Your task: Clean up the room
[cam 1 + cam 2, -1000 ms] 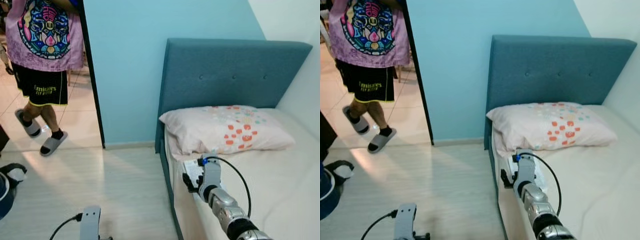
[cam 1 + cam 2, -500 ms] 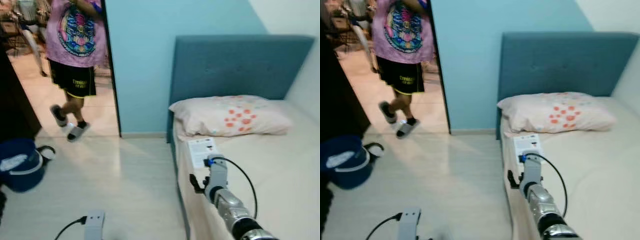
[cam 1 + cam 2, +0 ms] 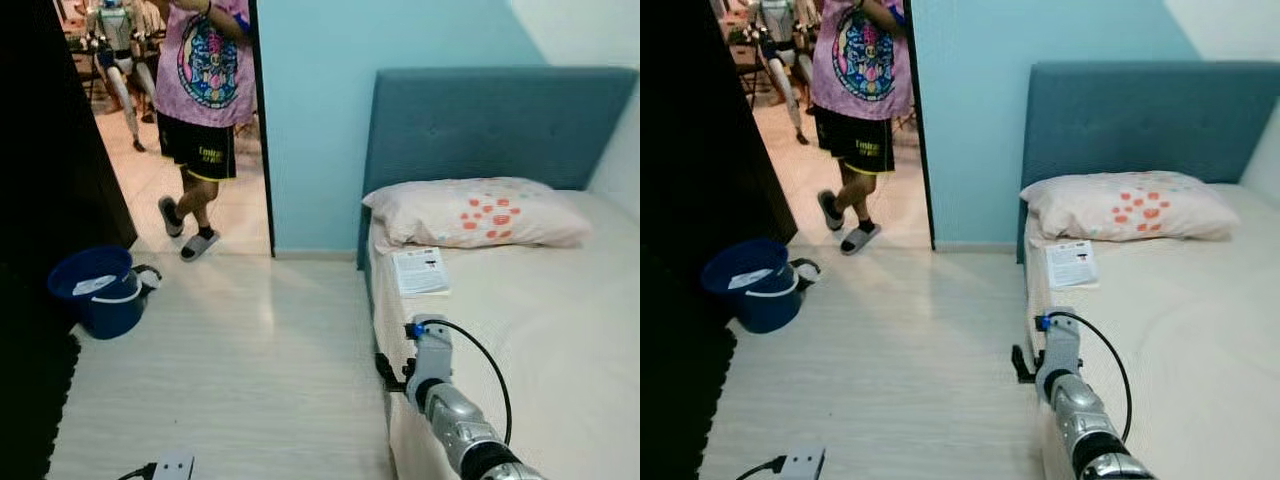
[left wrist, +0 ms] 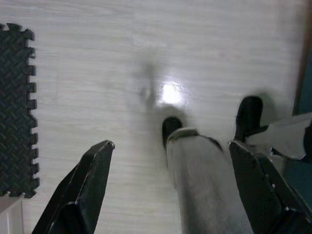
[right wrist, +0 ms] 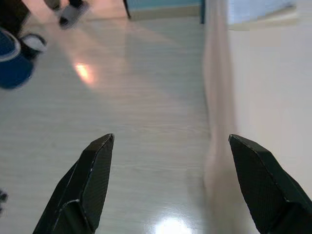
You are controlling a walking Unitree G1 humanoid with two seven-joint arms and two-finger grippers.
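Change since a second ago: my head camera has backed off and swung left, so more floor shows. The right gripper, which was over the booklet by the pillow, now sits back near the bed's edge, short of it. The person has stayed put in the doorway.
Foam mat (image 4: 17, 107): dark interlocking tiles at the far left of the floor, flat.
Bucket (image 3: 98, 290): blue, on the floor near the doorway, something pale inside; I can't tell what.
Person (image 3: 205, 90): standing in the doorway, in sandals, well apart from me.
Left gripper (image 4: 180, 190): hanging low over bare floor, fingers spread wide, nothing between them.
Right gripper (image 5: 178, 180): fingers wide apart, empty, held over the seam where floor meets mattress side.
Bed (image 3: 560, 330): pale sheet, teal headboard, pillow (image 3: 475, 212) at the head.
Booklet (image 3: 421, 270): the thing to clear, I judge. Lies flat on the sheet just below the pillow, near the bed's left edge.
Handling: thin, light, floppy paper; lying flush on soft bedding, so hard to get under. I'd pinch the edge nearest the mattress side, pressing into the sheet to lift a corner, gently to avoid creasing.
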